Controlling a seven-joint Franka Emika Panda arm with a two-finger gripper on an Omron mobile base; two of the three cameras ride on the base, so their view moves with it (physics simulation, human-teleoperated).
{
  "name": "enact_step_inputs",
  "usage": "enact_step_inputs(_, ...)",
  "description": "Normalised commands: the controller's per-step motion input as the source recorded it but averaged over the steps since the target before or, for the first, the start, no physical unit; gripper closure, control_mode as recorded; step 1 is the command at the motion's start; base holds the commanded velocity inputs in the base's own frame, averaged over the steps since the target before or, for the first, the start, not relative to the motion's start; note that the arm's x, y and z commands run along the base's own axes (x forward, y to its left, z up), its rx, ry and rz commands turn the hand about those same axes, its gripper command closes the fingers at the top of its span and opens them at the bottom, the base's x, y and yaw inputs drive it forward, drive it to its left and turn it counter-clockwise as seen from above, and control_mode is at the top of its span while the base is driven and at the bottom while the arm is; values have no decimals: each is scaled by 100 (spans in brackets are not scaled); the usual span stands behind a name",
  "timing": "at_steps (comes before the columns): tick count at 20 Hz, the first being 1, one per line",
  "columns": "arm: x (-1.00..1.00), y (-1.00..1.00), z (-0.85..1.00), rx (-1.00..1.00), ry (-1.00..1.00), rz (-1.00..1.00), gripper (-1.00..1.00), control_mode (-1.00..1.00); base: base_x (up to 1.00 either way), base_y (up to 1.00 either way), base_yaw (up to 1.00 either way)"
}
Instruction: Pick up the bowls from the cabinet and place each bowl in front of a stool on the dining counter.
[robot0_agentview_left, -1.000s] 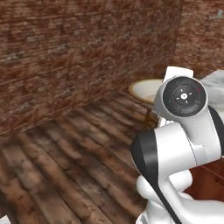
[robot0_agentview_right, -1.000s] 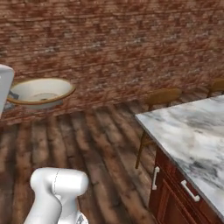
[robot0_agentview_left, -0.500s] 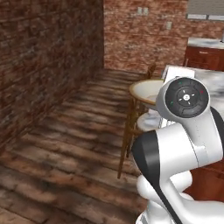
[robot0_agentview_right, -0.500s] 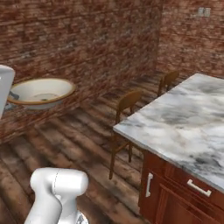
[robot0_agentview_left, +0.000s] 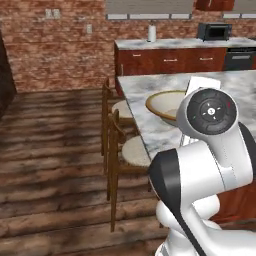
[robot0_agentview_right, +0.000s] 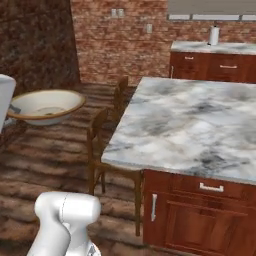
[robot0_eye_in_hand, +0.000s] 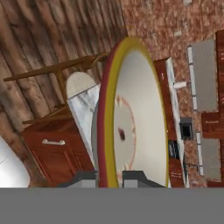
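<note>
My gripper (robot0_eye_in_hand: 109, 177) is shut on the rim of the wide cream bowl (robot0_eye_in_hand: 135, 118), one fingertip on each side of its yellowish edge. The bowl (robot0_agentview_left: 167, 105) hangs level just ahead of my wrist, over the near end of the marble dining counter (robot0_agentview_left: 145, 85) in the left base view. From the right it hangs to the left of the counter (robot0_agentview_right: 200, 120), above the floor; the bowl (robot0_agentview_right: 45, 106) shows there at the left edge. Two wooden stools (robot0_agentview_left: 135, 150) (robot0_agentview_left: 121, 107) with cream seats stand along the counter's left side. The cabinet is in view.
Behind the island, a back worktop against the brick wall carries a dark appliance (robot0_agentview_left: 214, 31) and a white paper roll (robot0_agentview_right: 214, 35). The island's near end has red-brown drawers with silver handles (robot0_agentview_right: 210, 187). Open wooden floor (robot0_agentview_left: 50, 150) lies left of the stools.
The whole picture has swung: the base has turned from the brick wall toward the island, which now fills the middle with its stools. The bowl stays in the grip.
</note>
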Motion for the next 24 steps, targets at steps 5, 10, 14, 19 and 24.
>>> enact_step_inputs(5,0,0,0,0,0,0,100,100,-1,26,-96)
enact_step_inputs(10,0,0,0,0,0,0,100,100,-38,39,-87)
enact_step_inputs(14,0,0,0,0,0,0,100,100,-90,75,-66)
enact_step_inputs(19,0,0,0,0,0,0,100,100,-97,86,-61)
enact_step_inputs(24,0,0,0,0,0,0,100,100,-73,91,-62)
